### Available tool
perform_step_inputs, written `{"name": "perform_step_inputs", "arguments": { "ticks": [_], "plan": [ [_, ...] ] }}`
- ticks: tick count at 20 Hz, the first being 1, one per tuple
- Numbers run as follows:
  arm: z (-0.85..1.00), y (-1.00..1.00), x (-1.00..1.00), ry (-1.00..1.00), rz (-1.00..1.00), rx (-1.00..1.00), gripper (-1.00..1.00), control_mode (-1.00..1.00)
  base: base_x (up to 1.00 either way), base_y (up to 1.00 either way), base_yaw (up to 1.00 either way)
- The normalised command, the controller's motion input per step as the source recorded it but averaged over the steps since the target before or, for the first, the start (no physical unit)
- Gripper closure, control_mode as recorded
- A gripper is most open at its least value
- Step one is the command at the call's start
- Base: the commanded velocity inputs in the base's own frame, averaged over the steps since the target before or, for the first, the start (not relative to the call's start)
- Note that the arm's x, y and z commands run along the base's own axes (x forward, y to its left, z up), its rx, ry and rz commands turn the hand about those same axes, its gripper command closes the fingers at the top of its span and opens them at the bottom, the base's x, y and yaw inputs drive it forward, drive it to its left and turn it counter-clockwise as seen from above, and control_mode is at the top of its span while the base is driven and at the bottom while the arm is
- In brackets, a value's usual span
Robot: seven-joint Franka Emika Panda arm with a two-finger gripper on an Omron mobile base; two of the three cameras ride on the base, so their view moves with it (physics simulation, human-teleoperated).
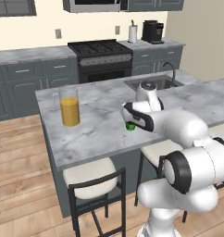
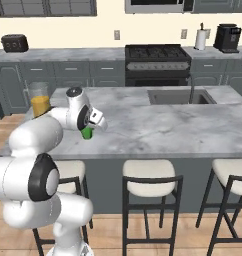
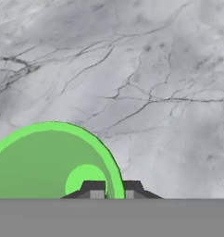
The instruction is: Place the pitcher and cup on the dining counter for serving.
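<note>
The jaws (image 3: pixel 112 189) are down at the green cup (image 3: pixel 49 162), their 2 dark tips standing close together on either side of its bright rim, 1 tip inside the mouth and 1 outside. They look pinched on that rim with only a thin gap between them, so the cup's wall seems to be held.

From the left base view the cup (image 1: pixel 130 125) peeks out under the white wrist, sitting on or just above the marble table (image 1: pixel 100 134) near its front edge; from the right base view the cup (image 2: pixel 86 132) shows below the hand in the same way. I cannot tell whether its base touches the marble.

The pitcher (image 1: pixel 69 106) stands upright on the same dining slab, well apart from the cup toward the far left end, with orange juice filling roughly its lower 2 thirds. In the right base view the pitcher (image 2: pixel 39 99) is partly hidden behind the arm.

Farther along, the sink (image 1: pixel 153 83) is set into the lower worktop with its dark faucet (image 1: pixel 171 71) curving over it. 3 stools with pale cushions stand along the front; the nearest stool (image 1: pixel 90 173) sits under the left end. On the back wall are a black stove (image 1: pixel 101 58), a paper towel roll (image 1: pixel 133 33), a coffee machine (image 1: pixel 152 31) and a toaster (image 2: pixel 14 43).
</note>
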Motion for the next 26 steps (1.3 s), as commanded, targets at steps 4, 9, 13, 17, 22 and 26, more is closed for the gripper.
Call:
{"name": "perform_step_inputs", "arguments": {
  "ticks": [4, 9, 13, 17, 22, 26],
  "plan": [
    [0.00, 0.00, 0.62, -0.11, -0.06, 0.00, 1.00, -1.00, 0.00, 0.00, 0.00],
    [-0.09, 0.00, 0.56, 0.00, 0.00, 0.00, 1.00, -1.00, 0.00, 0.00, 0.00],
    [0.01, 0.00, 0.09, 0.00, 0.00, 0.01, -1.00, -1.00, 0.00, 0.00, 0.00],
    [0.21, 0.00, 0.01, 0.00, -0.01, 0.00, -1.00, -1.00, 0.00, 0.00, 0.00],
    [0.52, 0.00, -0.01, 0.00, 0.00, 0.00, -1.00, -1.00, 0.00, 0.00, 0.00],
    [0.83, 0.00, -0.39, -0.02, 0.00, 0.00, -1.00, -1.00, 0.00, 0.00, 0.00]
  ]
}}
